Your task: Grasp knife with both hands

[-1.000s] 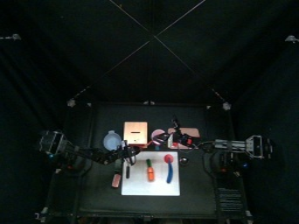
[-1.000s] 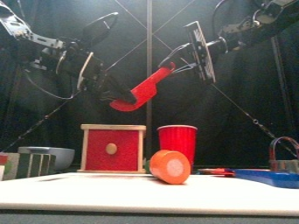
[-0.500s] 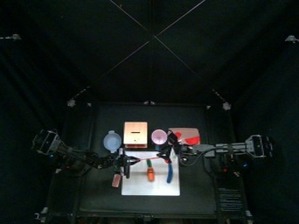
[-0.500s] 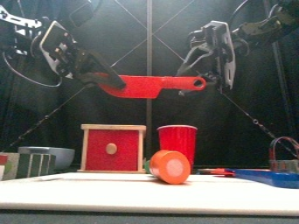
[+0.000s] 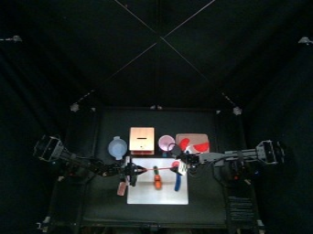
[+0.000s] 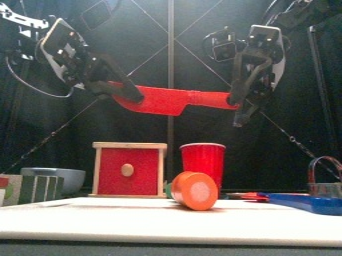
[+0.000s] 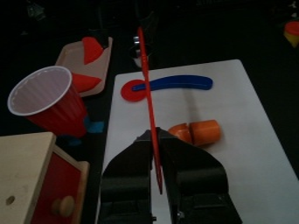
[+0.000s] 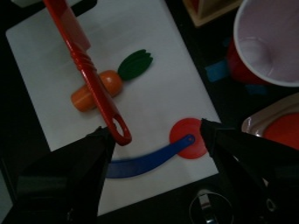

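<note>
While both arms hang above the surface (image 6: 80,222), the red knife (image 6: 174,99) sits level in the air between them, well clear of everything below.

Left gripper (image 6: 118,92): fingers clamped on the knife's 9 o'clock end in the front view. Left wrist view has the knife (image 7: 147,96) edge-on, running straight out from between its fingers (image 7: 131,153).

Right gripper (image 6: 245,98): at the 3 o'clock end, where the handle with its hole is. Right wrist view shows its fingers (image 8: 87,155) spread wide, with the handle tip (image 8: 121,134) beside one finger and not pinched.

Below, front view: red wooden box (image 6: 130,169) at 9 o'clock of the red cup (image 6: 203,160), orange carrot toy (image 6: 194,189) in front of the cup.

Top view: white cutting board (image 5: 148,196) under the knife, carrying the carrot (image 5: 156,179) and a blue-handled utensil (image 5: 178,177). That utensil (image 8: 163,150) has a red round head in the right wrist view.
</note>
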Robot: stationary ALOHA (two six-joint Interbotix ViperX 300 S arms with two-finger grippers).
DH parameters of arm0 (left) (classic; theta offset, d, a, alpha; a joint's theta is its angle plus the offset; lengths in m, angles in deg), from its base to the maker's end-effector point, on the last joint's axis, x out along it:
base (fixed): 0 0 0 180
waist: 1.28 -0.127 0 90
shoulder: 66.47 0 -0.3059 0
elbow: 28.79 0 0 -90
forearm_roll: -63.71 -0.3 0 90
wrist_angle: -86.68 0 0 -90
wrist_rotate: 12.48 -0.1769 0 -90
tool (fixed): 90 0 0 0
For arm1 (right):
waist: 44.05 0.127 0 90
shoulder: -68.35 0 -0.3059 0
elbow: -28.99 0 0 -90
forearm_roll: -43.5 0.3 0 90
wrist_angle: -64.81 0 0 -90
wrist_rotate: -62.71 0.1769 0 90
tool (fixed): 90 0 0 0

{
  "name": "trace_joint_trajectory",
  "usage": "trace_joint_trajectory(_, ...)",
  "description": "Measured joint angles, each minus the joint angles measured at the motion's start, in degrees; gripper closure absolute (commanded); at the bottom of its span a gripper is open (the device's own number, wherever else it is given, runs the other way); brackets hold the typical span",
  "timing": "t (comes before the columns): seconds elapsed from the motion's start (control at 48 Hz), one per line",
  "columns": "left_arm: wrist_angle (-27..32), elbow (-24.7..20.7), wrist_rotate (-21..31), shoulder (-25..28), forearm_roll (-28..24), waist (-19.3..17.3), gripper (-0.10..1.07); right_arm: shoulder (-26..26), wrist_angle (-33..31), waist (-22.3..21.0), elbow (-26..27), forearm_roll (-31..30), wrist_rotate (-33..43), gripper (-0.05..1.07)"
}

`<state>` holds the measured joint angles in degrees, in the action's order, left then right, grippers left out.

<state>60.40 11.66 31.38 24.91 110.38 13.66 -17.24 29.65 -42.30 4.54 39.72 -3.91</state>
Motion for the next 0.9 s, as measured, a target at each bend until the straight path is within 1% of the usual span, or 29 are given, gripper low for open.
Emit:
trace_joint_trajectory(0.021,0.1,-0.1,0.0,0.0,0.0,-0.2,0.56,-0.3,-0.3,0.0,0.4,1.0,-1.1,-0.01)
trace_joint_trajectory(0.083,0.2,-0.1,0.1,0.0,0.0,-0.4,0.56,-1.8,-1.8,-0.3,1.8,5.4,-7.6,-0.01)
trace_joint_trajectory(0.188,0.2,-0.1,0.2,0.0,0.0,-1.3,0.56,-3.2,-1.9,-1.4,3.3,11.3,-16.6,-0.01)
trace_joint_trajectory(0.312,0.2,-0.1,0.4,0.0,0.1,-1.8,0.56,-3.3,-0.5,-3.6,3.9,14.3,-22.3,0.00)
trace_joint_trajectory(0.375,0.2,-0.1,0.8,0.1,0.1,-1.9,0.56,-3.3,-0.4,-4.9,3.9,14.6,-23.6,0.06)
trace_joint_trajectory(0.438,0.2,-0.1,0.8,0.1,0.1,-1.9,0.56,-3.3,0.0,-5.9,3.9,14.8,-24.3,0.15)
trace_joint_trajectory(0.521,0.2,-0.1,0.8,0.1,0.1,-2.0,0.56,-3.8,0.4,-6.1,3.9,14.9,-24.4,0.33)
trace_joint_trajectory(0.583,0.2,-0.1,0.8,0.1,0.1,-2.0,0.56,-4.2,1.0,-6.1,3.7,14.9,-24.3,0.41)
trace_joint_trajectory(0.75,0.1,-0.1,0.9,0.1,0.3,-2.3,0.56,-4.8,1.8,-5.6,3.3,15.3,-23.6,0.47)
trace_joint_trajectory(0.896,0.0,-0.2,1.1,0.7,0.4,-2.4,0.56,-4.8,1.8,-5.5,2.6,15.4,-23.6,0.61)
